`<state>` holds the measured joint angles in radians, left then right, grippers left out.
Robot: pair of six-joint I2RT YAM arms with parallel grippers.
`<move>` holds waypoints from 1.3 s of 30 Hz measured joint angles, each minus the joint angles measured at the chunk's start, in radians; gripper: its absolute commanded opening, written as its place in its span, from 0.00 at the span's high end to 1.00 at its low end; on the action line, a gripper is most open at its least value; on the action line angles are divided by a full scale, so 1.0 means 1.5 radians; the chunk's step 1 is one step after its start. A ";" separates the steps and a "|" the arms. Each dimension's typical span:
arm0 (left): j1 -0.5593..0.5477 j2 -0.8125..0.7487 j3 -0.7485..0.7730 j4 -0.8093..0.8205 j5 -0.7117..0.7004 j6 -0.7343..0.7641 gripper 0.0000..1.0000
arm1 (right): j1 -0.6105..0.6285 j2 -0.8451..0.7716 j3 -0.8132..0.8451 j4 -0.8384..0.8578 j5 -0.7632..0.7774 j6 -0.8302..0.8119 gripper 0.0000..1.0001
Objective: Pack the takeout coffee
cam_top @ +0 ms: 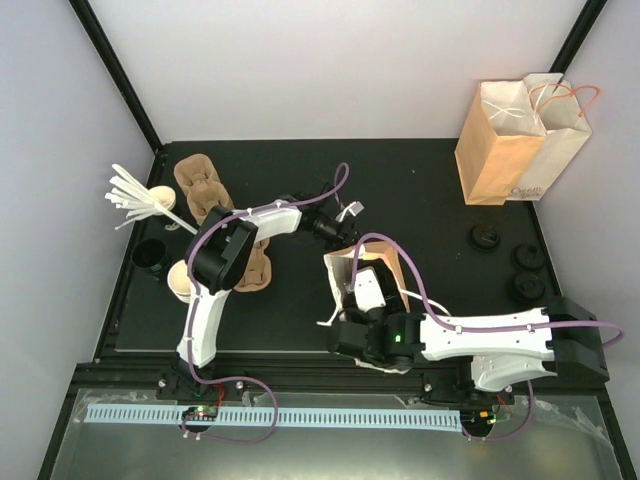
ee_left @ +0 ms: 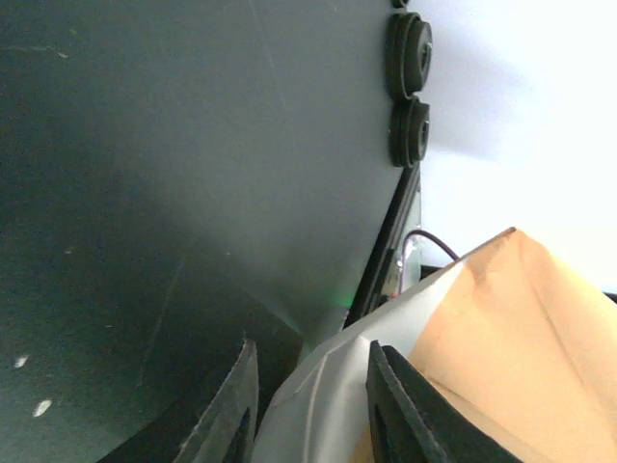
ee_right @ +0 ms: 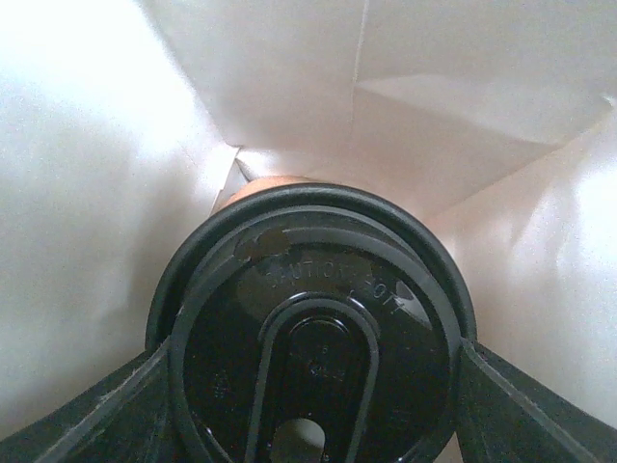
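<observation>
The right jaws grip the takeout coffee, a finger pressed to each side of its black lid, down inside the open paper bag at the middle of the bench. The left jaws stand partly open, with the bag's rim between them on its 11 o'clock side.

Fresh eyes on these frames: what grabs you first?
The black-lidded takeout coffee, clamped in the right gripper, sits inside the white-lined open bag at mid-table. Next, the left gripper at that bag's rim, jaws apart with the edge between them. A tall bag stands at the far right corner.
</observation>
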<state>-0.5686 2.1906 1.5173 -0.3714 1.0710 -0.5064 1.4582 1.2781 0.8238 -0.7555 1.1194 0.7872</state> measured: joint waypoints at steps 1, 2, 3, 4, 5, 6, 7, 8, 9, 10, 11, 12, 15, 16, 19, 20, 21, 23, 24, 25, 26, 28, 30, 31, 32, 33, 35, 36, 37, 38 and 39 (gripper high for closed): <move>-0.002 0.000 -0.007 0.017 0.007 -0.013 0.74 | 0.000 0.002 0.000 0.002 0.001 0.000 0.56; -0.004 0.000 -0.018 0.046 0.016 -0.031 0.78 | 0.000 0.004 0.000 0.003 0.002 0.000 0.56; -0.006 0.000 -0.029 0.066 0.023 -0.051 0.81 | 0.000 0.006 0.000 0.005 0.002 0.001 0.56; -0.008 0.000 -0.052 0.109 0.035 -0.075 0.84 | 0.000 0.009 0.000 0.007 0.001 0.001 0.57; -0.010 0.000 -0.073 0.144 0.040 -0.101 0.87 | 0.000 0.011 -0.001 0.010 0.000 0.002 0.56; -0.010 -0.001 -0.091 0.173 0.045 -0.127 0.89 | 0.000 0.012 -0.003 0.012 -0.001 0.002 0.56; -0.011 -0.001 -0.115 0.215 0.052 -0.157 0.90 | 0.001 0.011 -0.005 0.016 -0.004 0.003 0.56; -0.011 -0.002 -0.141 0.266 0.057 -0.201 0.92 | 0.001 0.009 -0.009 0.022 -0.006 0.003 0.56; -0.011 -0.005 -0.163 0.313 0.061 -0.237 0.93 | 0.001 0.005 -0.012 0.028 -0.008 0.003 0.56; -0.010 -0.009 -0.185 0.363 0.061 -0.285 0.93 | 0.001 -0.001 -0.017 0.033 -0.009 0.003 0.56; -0.010 -0.013 -0.201 0.402 0.061 -0.321 0.94 | 0.002 -0.009 -0.022 0.037 -0.009 0.003 0.56; -0.009 -0.019 -0.217 0.443 0.059 -0.361 0.95 | 0.001 -0.016 -0.026 0.040 -0.009 0.002 0.56; 0.003 -0.039 -0.241 0.528 0.051 -0.455 0.96 | -0.010 -0.038 -0.036 0.058 -0.009 -0.010 0.56; 0.009 -0.048 -0.242 0.541 0.049 -0.472 0.97 | -0.016 -0.042 -0.036 0.065 -0.011 -0.017 0.56; 0.032 -0.087 -0.241 0.545 0.033 -0.480 0.97 | -0.060 -0.057 -0.033 0.102 -0.043 -0.052 0.57; 0.040 -0.104 -0.237 0.530 0.025 -0.467 0.97 | -0.072 -0.061 -0.030 0.109 -0.057 -0.062 0.56; 0.046 -0.116 -0.230 0.505 0.018 -0.448 0.97 | -0.086 -0.064 -0.025 0.113 -0.076 -0.073 0.56; 0.057 -0.144 -0.204 0.429 -0.002 -0.388 0.97 | -0.120 -0.064 -0.006 0.115 -0.116 -0.092 0.56; 0.061 -0.155 -0.190 0.396 -0.012 -0.358 0.97 | -0.134 -0.061 0.006 0.113 -0.132 -0.102 0.57; 0.064 -0.165 -0.182 0.373 -0.022 -0.338 0.97 | -0.144 -0.056 0.016 0.109 -0.144 -0.107 0.57; 0.066 -0.177 -0.175 0.351 -0.032 -0.317 0.97 | -0.151 -0.051 0.025 0.103 -0.153 -0.111 0.57; 0.073 -0.193 -0.174 0.325 -0.044 -0.287 0.97 | -0.157 -0.037 0.044 0.096 -0.161 -0.119 0.57; 0.077 -0.197 -0.174 0.303 -0.049 -0.265 0.97 | -0.158 -0.024 0.052 0.096 -0.167 -0.122 0.57; 0.078 -0.197 -0.174 0.291 -0.055 -0.253 0.97 | -0.158 -0.017 0.054 0.095 -0.169 -0.122 0.57; 0.078 -0.196 -0.174 0.281 -0.061 -0.243 0.97 | -0.158 -0.007 0.055 0.096 -0.170 -0.122 0.57; 0.079 -0.196 -0.175 0.274 -0.067 -0.234 0.97 | -0.158 0.001 0.055 0.099 -0.170 -0.123 0.57; 0.082 -0.191 -0.175 0.270 -0.071 -0.221 0.98 | -0.162 0.016 0.059 0.106 -0.169 -0.129 0.57; 0.084 -0.187 -0.175 0.272 -0.071 -0.217 0.98 | -0.166 0.022 0.063 0.111 -0.171 -0.136 0.57; 0.086 -0.184 -0.175 0.274 -0.071 -0.215 0.98 | -0.169 0.027 0.066 0.114 -0.173 -0.142 0.58; 0.087 -0.181 -0.175 0.276 -0.070 -0.213 0.98 | -0.173 0.033 0.069 0.119 -0.175 -0.150 0.57; 0.090 -0.177 -0.174 0.278 -0.069 -0.212 0.98 | -0.176 0.040 0.077 0.121 -0.175 -0.159 0.58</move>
<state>-0.4343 1.9247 1.2556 0.0460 0.9672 -0.8238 1.1938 1.3380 0.9386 -0.5747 0.8574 0.5491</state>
